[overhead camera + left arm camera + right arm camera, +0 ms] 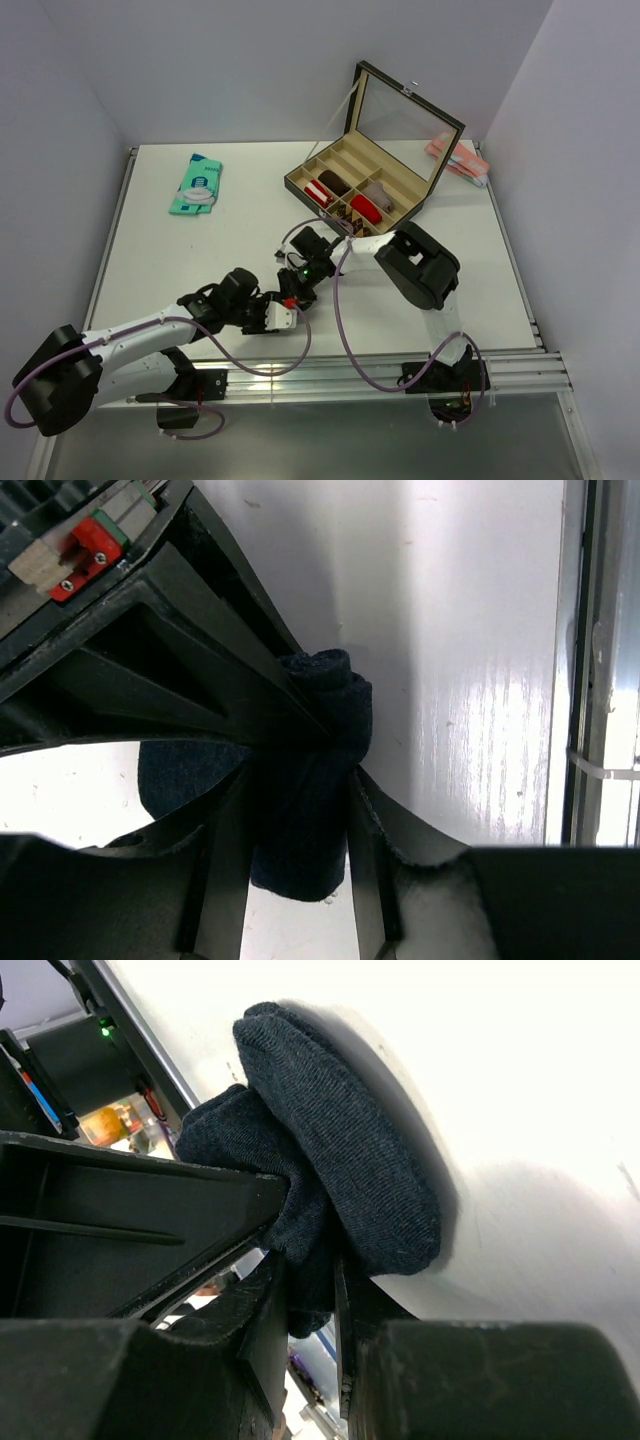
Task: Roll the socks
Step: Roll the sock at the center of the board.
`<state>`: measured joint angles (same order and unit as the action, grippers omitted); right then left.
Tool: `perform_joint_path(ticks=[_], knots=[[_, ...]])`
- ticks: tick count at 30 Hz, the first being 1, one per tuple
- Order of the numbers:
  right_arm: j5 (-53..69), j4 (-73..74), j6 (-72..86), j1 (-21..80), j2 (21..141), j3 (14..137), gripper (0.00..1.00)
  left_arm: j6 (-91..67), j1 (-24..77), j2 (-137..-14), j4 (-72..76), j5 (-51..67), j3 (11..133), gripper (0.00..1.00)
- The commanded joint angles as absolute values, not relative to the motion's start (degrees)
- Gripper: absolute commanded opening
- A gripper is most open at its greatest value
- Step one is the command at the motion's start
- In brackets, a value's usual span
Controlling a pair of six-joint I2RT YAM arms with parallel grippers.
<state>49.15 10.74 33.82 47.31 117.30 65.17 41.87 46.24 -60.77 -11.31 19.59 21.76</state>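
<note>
L gripper (300,825): jaws nearly closed, pinching the navy sock (322,705) across its middle. In the L wrist view the rolled end bulges out at 12 o'clock and a loose tail hangs at 6. The sock is low on the table (200,260) near centre, at abt 7 o'clock from the box (303,193), w/ both arms converging on it. The top view hides the sock itself behind the grippers.

R gripper (308,1300): jaws also narrow, clamped on a fold of the same sock. In the R wrist view the fat rolled lobe sits at 1 o'clock from the tips, against the table.

My read: I'm mid-roll, w/ the coil partly formed and the tail not tucked.

How I'd do it well:
- Use one grip as anchor and turn only the other. Pulling w/ both would prob stretch the knit and unwind the coil.
- Make small moves, since the two sets of fingers look v. close and could clash.
- Hold the sock low so table friction helps the wrap.
- Don't open L until R has the whole roll, or the soft fabric could spring open.
</note>
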Motion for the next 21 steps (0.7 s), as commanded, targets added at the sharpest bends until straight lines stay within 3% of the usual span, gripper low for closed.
perform_joint_path(ticks=[1, 8, 11, 21], knots=[[40.70, 12.66, 32.08, 46.76, 116.02, 62.93, 0.15, 39.99, 46.84, -62.05, -12.04, 20.04, 22.50, 0.37], [35.43, 10.91, 35.15, 46.50, 109.61, 61.35, 0.38, 38.58, 46.93, -65.12, -15.20, 21.00, 24.52, 0.22], [33.32, 7.13, 38.31, 45.53, 104.60, 57.67, 0.45, 38.41, 46.85, -65.57, -14.77, 20.92, 23.82, 0.21], [20.06, 0.44, 46.58, 39.99, 85.28, 41.76, 0.47, 39.37, 46.67, -69.78, -21.79, 25.83, 28.47, 0.21]])
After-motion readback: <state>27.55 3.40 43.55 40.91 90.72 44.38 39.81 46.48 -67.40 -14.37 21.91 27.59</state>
